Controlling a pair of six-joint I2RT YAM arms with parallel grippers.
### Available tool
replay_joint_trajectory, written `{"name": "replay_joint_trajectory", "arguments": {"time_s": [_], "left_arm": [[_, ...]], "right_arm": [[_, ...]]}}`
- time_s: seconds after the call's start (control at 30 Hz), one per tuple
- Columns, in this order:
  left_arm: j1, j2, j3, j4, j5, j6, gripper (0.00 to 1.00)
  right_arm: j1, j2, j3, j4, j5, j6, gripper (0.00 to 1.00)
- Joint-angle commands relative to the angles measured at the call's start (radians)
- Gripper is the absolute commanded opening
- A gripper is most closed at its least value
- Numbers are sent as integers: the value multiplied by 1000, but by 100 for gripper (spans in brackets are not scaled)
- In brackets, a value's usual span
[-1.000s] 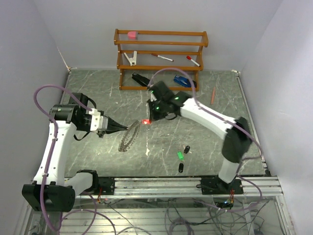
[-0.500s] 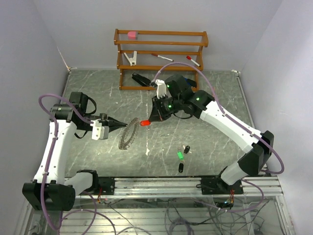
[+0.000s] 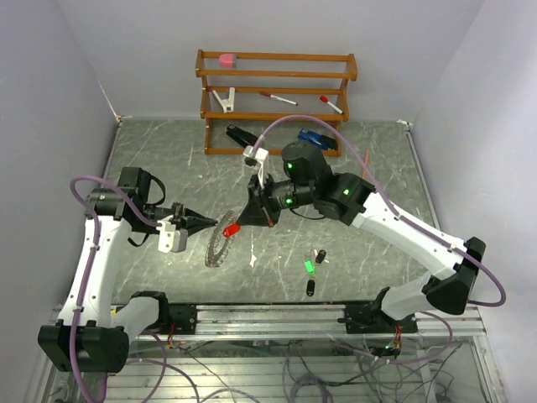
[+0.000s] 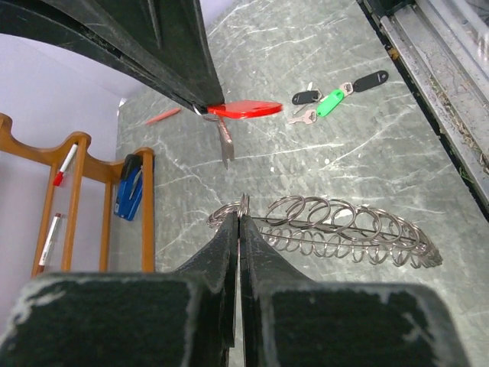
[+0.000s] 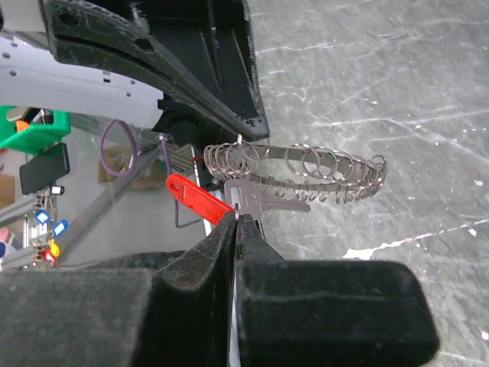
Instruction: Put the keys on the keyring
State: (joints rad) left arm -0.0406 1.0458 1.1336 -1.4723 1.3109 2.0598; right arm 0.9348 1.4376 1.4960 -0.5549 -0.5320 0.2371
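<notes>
Threading the red key [image 5: 197,200] looked to be the step in hand: the right gripper [image 3: 241,223] was clenched on it just ahead of the left gripper [image 3: 201,222], which pinched the keyring [image 4: 344,229] on edge by its near coil. Next, I judged, the key's hole had to meet the ring's wire, a fine alignment. The other keys [image 3: 312,264] lay to the right of the right gripper on a grey marbled worktop [image 3: 377,185], pale walls [image 3: 50,84] around.

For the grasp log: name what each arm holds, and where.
Left fingers: silvery coiled-wire keyring, by a rim loop. Right fingers: red-tagged metal key, where tag meets key.
</notes>
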Motion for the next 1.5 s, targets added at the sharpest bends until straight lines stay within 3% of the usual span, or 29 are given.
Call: {"name": "replay_joint_trajectory", "arguments": {"time_s": [0.0,0.33,0.63,0.87,1.13,1.47], "left_arm": [[7,-23,-18,-15,78,645,7],[9,-38,-79,208,81,648,7],[9,-17,-134,354,73,634,7],[9,-6,-140,368,114,648,7],[9,25,-130,410,189,652,7],[6,61,-140,512,248,656,7]], "right_arm": [[24,-12,-40,66,9,-68,0],[29,-98,-229,194,181,-156,0],[30,-109,-281,305,237,-211,0],[30,-137,-343,409,176,-273,0],[29,-28,-195,318,-17,-324,0],[25,-12,-188,276,-31,-402,0]]}}
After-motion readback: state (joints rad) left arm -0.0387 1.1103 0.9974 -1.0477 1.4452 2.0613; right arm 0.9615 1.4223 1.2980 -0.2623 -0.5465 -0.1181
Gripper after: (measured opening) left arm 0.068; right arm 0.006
